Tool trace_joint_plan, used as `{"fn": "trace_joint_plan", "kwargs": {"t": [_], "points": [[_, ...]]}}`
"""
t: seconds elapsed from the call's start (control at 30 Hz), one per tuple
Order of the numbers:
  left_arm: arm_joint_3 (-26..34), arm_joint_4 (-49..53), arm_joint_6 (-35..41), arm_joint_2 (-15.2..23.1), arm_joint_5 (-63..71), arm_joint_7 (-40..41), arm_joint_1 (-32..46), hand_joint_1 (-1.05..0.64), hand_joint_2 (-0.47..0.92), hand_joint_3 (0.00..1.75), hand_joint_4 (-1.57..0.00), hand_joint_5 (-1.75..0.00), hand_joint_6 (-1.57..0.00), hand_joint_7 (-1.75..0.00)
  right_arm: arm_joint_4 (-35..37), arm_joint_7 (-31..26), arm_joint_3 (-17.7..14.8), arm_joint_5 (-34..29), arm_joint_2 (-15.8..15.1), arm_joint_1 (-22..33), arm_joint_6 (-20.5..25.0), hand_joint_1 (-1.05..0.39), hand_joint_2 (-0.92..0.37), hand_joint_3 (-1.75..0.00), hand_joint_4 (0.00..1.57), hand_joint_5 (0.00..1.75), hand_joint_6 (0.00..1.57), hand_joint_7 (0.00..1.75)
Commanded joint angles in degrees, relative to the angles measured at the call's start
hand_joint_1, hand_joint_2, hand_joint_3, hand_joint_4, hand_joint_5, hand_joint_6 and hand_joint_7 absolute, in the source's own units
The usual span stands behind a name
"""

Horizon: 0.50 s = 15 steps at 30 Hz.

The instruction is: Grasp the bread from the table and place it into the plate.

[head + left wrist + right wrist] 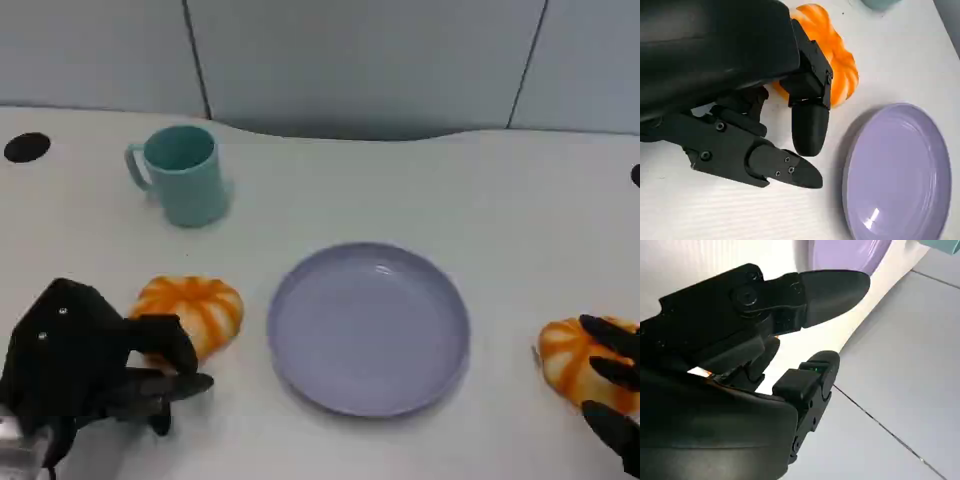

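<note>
Two orange breads lie on the white counter (420,170): one bread (195,310) beside the left hand (90,370), whose closed fingers hold nothing; another bread (570,360) at the right edge, under the right hand (615,390), grip unclear. One purple plate (370,325) sits between them, one teal mug (183,175) behind.

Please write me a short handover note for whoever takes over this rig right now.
Left hand: closed, holding nothing, right beside the left bread, which lies on the table.
Right hand: fingers over the right bread near the table's right edge; grip unclear.
Plate: centre, nothing in it.
Teal mug: behind, not involved.
Done: approach. Left: grasp, lift, place.
</note>
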Motion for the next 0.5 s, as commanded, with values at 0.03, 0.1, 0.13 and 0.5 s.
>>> {"fn": "trace_joint_plan", "kwargs": {"t": [0.03,0.1,0.13,0.5], "points": [[0.44,0.48,-1.20,0.94,-0.39,-0.45,0.65,-0.52,0.86,0.05,-0.72,-1.75,-0.59,-1.75,-0.33,0.04,-0.35,0.50,-0.48,0.10,-0.26,-0.36,-0.92,-0.33,0.81,0.00,0.69,0.00],[0.38,0.44,-1.08,0.79,-0.27,-0.16,0.65,-0.51,0.85,0.05,-0.74,-1.75,-0.60,-1.75,-0.06,0.11,-0.37,0.65,-0.56,0.05,-0.61,-0.36,-0.92,-0.33,0.80,0.00,0.69,0.00],[0.27,0.19,-0.74,0.75,-0.10,0.04,0.66,-0.51,0.85,0.05,-0.74,-1.75,-0.61,-1.75,0.05,0.11,-0.38,0.62,-0.63,0.05,-0.75,-0.36,-0.92,-0.33,0.80,0.00,0.69,0.00],[0.95,-0.12,-3.19,0.48,-1.31,-0.63,2.44,-0.48,0.85,0.05,-0.73,-1.75,-0.62,-1.75,-1.84,0.08,-0.19,0.42,-0.10,1.94,-0.27,-0.37,-0.92,-0.33,0.82,0.01,0.69,0.00]]}}
